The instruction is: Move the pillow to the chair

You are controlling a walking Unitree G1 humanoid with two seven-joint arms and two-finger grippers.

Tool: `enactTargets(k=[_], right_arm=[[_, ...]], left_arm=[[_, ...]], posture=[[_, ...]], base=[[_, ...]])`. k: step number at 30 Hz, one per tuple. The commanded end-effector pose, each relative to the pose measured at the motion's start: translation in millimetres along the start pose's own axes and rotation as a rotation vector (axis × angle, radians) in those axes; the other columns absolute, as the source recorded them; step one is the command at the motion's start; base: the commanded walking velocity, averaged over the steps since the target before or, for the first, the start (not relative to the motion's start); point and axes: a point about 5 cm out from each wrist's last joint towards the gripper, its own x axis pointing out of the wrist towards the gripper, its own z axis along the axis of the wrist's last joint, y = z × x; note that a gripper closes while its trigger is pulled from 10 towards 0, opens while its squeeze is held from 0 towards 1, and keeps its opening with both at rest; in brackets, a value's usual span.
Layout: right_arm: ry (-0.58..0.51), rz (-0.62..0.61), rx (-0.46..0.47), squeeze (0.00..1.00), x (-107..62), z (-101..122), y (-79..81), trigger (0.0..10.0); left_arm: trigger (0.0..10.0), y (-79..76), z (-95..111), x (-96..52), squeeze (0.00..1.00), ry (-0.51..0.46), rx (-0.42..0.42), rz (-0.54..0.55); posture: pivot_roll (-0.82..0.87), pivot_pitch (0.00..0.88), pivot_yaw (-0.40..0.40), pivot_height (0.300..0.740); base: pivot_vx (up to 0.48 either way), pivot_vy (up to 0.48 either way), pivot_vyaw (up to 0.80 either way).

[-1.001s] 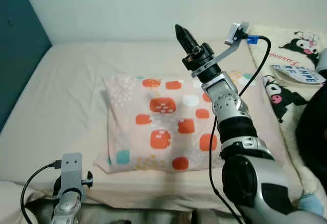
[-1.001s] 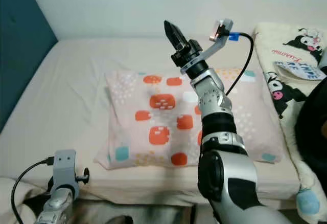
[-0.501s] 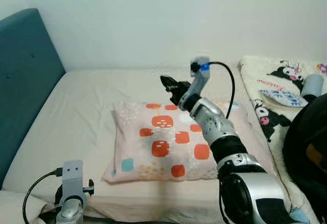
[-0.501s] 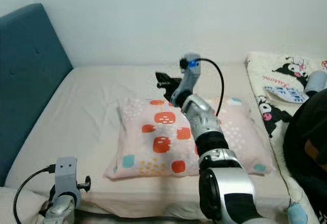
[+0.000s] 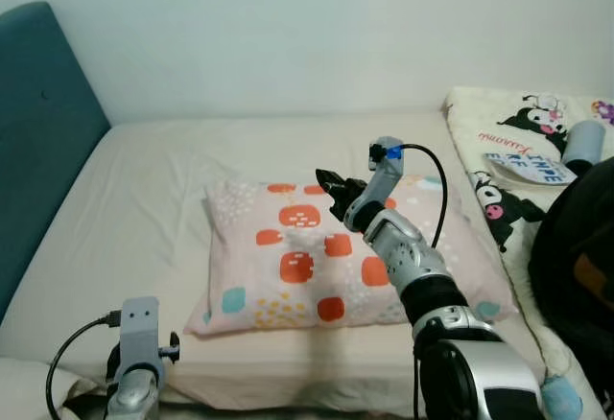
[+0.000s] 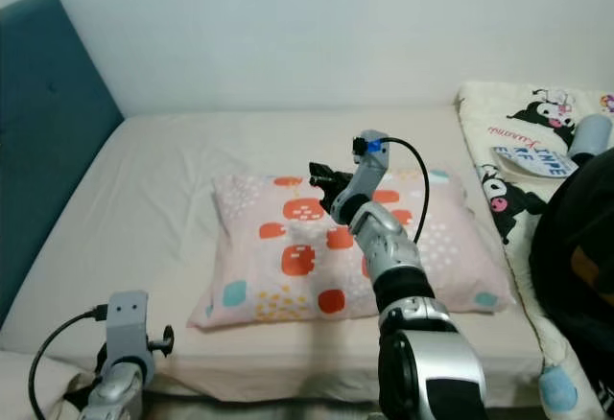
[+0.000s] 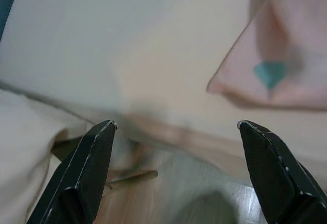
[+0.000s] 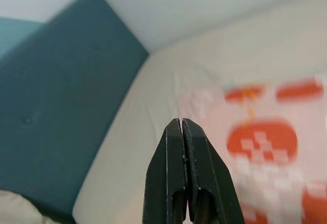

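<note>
Pink pillow (image 5: 317,257): I see it lying flat on the bed (image 5: 144,219), near the front edge, dotted with orange and teal squares.
Right jaws (image 5: 326,178): my right arm reaches forward over the pillow's far edge; the two black fingers are pressed together with nothing between them, pointing toward about 10 o'clock, at the headboard side.
Left jaws (image 7: 176,132): low at the bed's near edge, about 7 o'clock from the pillow; the fingers (image 7: 87,168) stand wide apart and grip nothing, with the pillow's near corner ahead of them.
Headboard (image 5: 38,190): teal, at 9 o'clock of the bed.
Blanket (image 5: 518,161): cream with cartoon prints, at 3 o'clock beside the pillow.
</note>
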Motion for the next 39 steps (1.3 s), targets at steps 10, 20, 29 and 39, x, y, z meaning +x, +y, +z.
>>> enactTargets(k=[10,20,29,39], right_arm=[[0.025,-0.191,0.119,1.00,-27.8,-28.2,-40.8,10.0],[-0.027,-0.280,0.255,1.00,-42.3,-33.9,-59.6,10.0],[-0.005,-0.342,0.280,1.00,-51.4,-42.8,-68.3,10.0],[0.088,-0.586,0.282,1.00,-71.8,-49.2,-91.1,10.0]], left_arm=[[10.0,16.2,1.1,1.9,0.00,-0.016,0.003,0.026],[10.0,15.1,6.6,2.2,0.00,-0.055,0.017,0.014],[10.0,13.7,2.0,-0.4,0.00,-0.051,0.021,0.008],[10.0,5.7,-1.9,-3.1,0.00,-0.046,0.031,-0.017]], posture=[[-0.02,0.097,0.046,0.566],[-0.01,0.122,0.045,0.526],[-0.01,0.142,0.038,0.501],[-0.03,0.149,0.019,0.461]], base=[[0.000,0.000,0.00],[0.000,0.000,0.00],[0.000,0.000,0.00],[0.000,0.000,0.00]])
